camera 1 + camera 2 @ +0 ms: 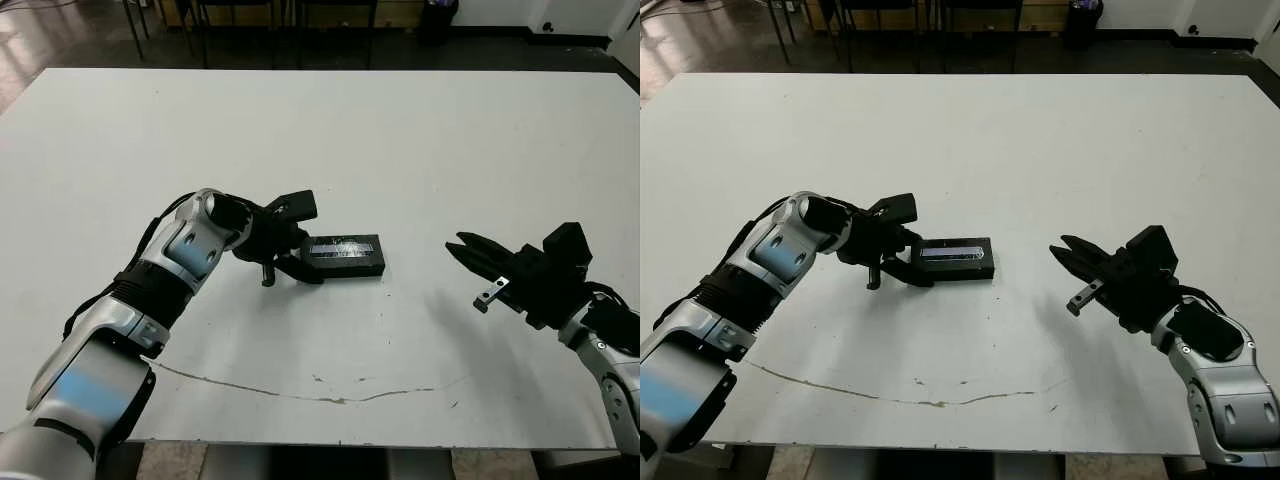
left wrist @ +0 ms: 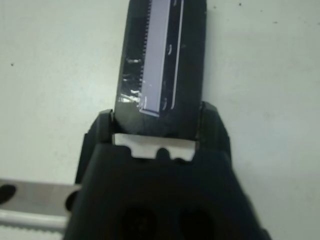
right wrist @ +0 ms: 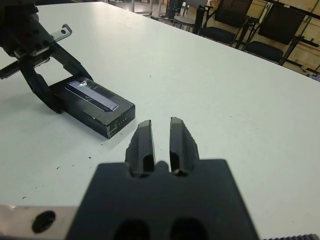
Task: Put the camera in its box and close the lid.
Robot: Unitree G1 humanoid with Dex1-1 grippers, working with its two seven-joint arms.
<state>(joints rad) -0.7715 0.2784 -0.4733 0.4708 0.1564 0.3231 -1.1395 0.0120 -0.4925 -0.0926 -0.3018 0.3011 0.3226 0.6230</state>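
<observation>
A flat black rectangular lid (image 1: pixel 345 253) with a long pale grey-lilac strip on its upper face sits on top of a small black-walled box (image 3: pixel 111 121) near the middle of the white table (image 1: pixel 420 150). With the lid seated, the box's lining is hidden, and the slim black bar of a camera cannot be seen in any view.

The left gripper (image 1: pixel 296 265) meets the closed box at its left end. In the right wrist view its two black fingers (image 3: pixel 44 89) stand spread, one on either side of that end; whether they press the walls cannot be told. In the left wrist view the near end of the lid shows between the fingers.

The right gripper (image 1: pixel 466 247) hangs well to the right of the box, touching nothing, its two fingers (image 3: pixel 146 145) nearly together with a narrow gap between them.
</observation>
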